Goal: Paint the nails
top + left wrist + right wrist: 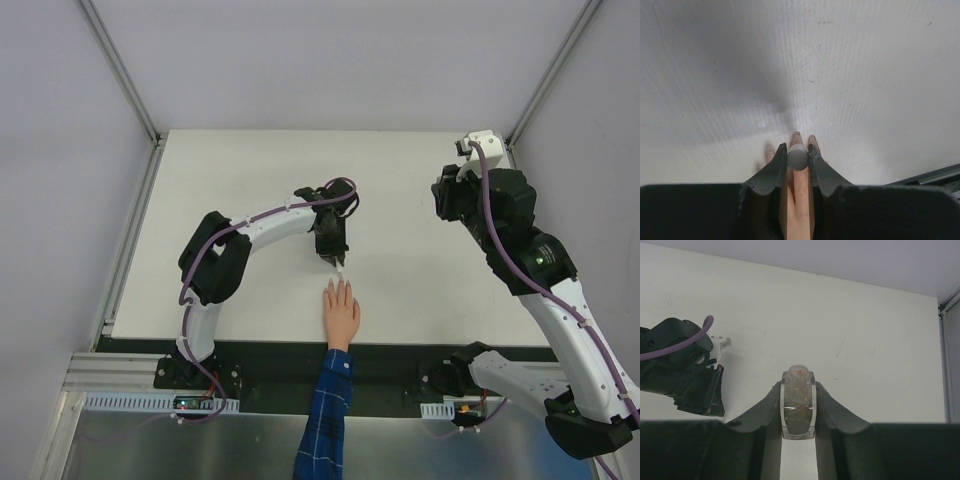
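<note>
The flesh-coloured mannequin hand (pixel 341 311) lies palm down at the table's near edge, its blue plaid sleeve (pixel 325 420) running off towards the bases. My left gripper (pixel 335 250) hovers just beyond its fingertips, shut on the grey round brush cap (pixel 798 157). The brush end (pixel 341 268) points down at the middle fingertips. In the left wrist view the nails (pixel 797 136) show as tiny pale fingertips just past the cap. My right gripper (pixel 468 150) is at the far right, shut on the small whitish polish bottle (pixel 798 400), held upright.
The white table (pixel 250 170) is bounded by grey frame rails (pixel 130 250) on the left and right. My left arm's wrist (pixel 685 372) with its purple cable shows at the left of the right wrist view.
</note>
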Tool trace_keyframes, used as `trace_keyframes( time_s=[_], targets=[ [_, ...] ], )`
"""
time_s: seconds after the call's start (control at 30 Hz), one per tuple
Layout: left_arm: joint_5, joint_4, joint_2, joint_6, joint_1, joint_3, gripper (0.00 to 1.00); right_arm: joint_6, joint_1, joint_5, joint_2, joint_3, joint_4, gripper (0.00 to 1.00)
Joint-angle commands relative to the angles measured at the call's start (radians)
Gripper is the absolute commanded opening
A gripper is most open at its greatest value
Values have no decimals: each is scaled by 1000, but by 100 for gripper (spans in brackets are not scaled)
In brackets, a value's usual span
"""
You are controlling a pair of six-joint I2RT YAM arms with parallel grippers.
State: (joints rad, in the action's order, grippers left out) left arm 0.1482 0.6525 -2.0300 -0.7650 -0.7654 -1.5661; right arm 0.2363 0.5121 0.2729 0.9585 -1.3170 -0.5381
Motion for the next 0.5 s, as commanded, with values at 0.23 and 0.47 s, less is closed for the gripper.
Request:
trace_keyframes(
  time_s=[0.23, 0.47],
  targets=[
    [10, 30, -4, -50, 11, 18, 0, -6, 3, 0, -7, -4, 15, 0],
    [19, 26, -6, -46, 12, 18, 0, -9, 2, -3, -6, -4, 15, 0]
  ],
)
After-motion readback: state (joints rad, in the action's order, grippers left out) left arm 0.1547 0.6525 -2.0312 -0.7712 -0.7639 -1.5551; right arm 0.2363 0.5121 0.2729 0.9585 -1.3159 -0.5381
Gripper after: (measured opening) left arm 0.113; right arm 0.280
